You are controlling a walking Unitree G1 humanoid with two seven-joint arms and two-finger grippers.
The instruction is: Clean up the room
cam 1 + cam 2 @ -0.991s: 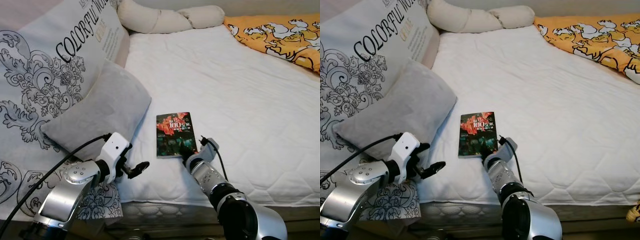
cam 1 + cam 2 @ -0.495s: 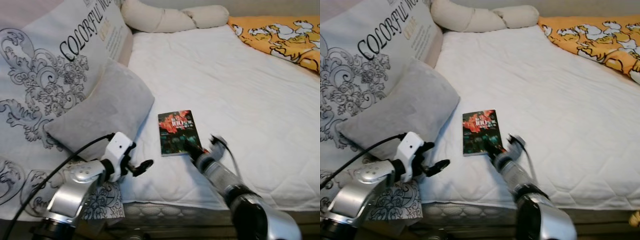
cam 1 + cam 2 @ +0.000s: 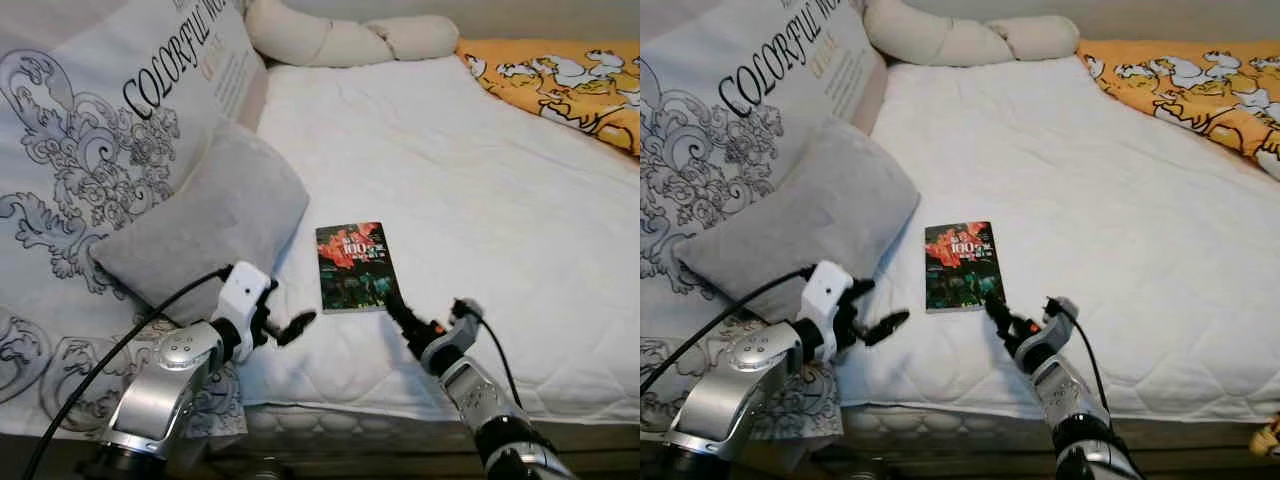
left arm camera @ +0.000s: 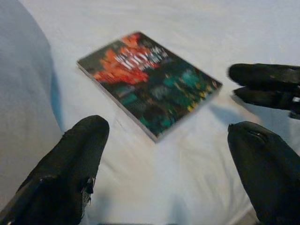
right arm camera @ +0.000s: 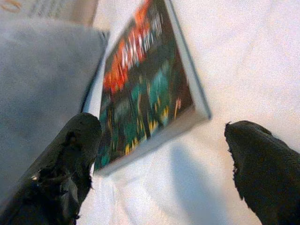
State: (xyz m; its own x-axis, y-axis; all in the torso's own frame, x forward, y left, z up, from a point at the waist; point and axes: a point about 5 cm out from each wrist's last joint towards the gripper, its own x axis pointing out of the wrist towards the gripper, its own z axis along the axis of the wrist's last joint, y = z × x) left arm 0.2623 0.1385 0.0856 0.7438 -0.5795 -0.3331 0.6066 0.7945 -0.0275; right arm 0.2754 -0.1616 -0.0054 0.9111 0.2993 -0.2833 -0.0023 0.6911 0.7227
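On the white mattress point(image 3: 480, 180) ahead of you, head views: a book point(image 3: 353, 265) with a dark cover bearing red and green print lies flat, face up, near the front edge. A grey pillow point(image 3: 205, 225) sits just beside it on your left, resting against a large white cushion point(image 3: 90, 150) printed with black scrollwork and lettering. A cream bolster point(image 3: 345, 38) lies along the far end, and an orange patterned blanket point(image 3: 560, 75) covers the far right corner. Your right gripper point(image 3: 398, 310) points at the book's near right corner, close to it; whether it touches cannot be told. Your left gripper point(image 3: 297, 326) hovers over the sheet to the left of the book, apart from it.

Left wrist view: your left gripper's fingers point(image 4: 75, 164) are spread wide with nothing between them but bare sheet; the book lies beyond them, and the fingers of your right gripper point(image 4: 267, 86) reach toward its corner from the side.

Right wrist view: your right gripper's fingers point(image 5: 70, 154) are likewise wide apart and hold nothing. The book's near edge lies between and just beyond them, with the grey pillow behind it.
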